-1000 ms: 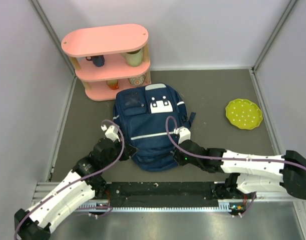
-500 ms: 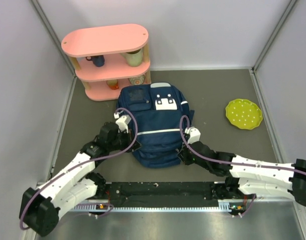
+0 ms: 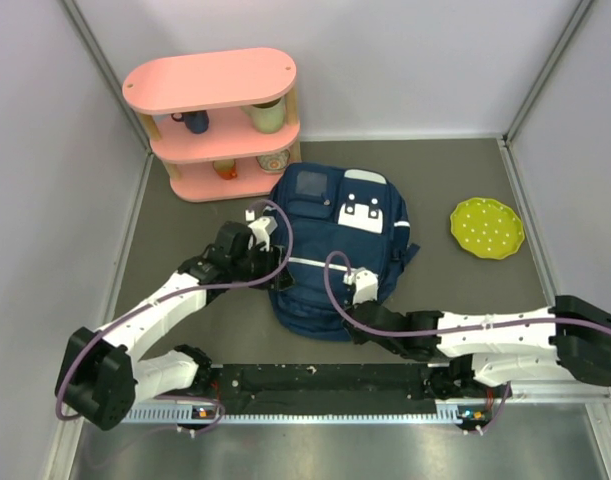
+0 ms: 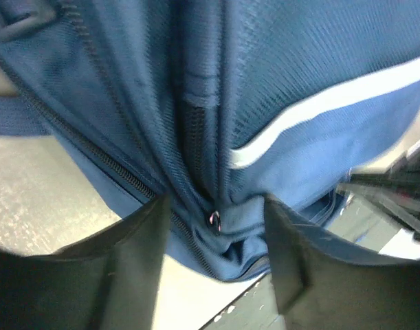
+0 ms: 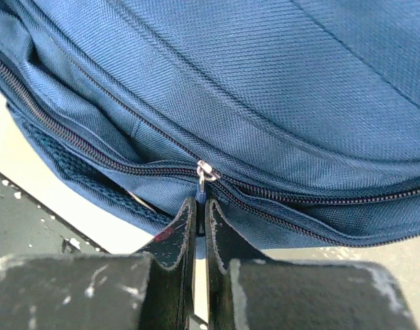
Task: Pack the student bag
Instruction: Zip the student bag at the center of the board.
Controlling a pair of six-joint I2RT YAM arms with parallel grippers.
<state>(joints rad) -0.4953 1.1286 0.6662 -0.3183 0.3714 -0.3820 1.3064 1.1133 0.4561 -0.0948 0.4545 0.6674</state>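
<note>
Fingers (image 5: 170,240) of the right gripper (image 5: 201,206) pinch tight on a zipper pull (image 5: 204,172) at the lower edge of the student bag (image 3: 330,235). The left gripper (image 4: 215,201) stands partly spread, its tips straddling a bunched fold of navy fabric on the bag's left side. The bag lies front-up at centre frame on the grey table (image 3: 165,240), just lower right of a pink shelf (image 3: 210,80), a green plate (image 3: 487,228) well apart at right.

Navy student bag (image 3: 310,240) with white stripes, pink shelf (image 3: 210,80), white-dotted lime plate (image 3: 487,228)
</note>
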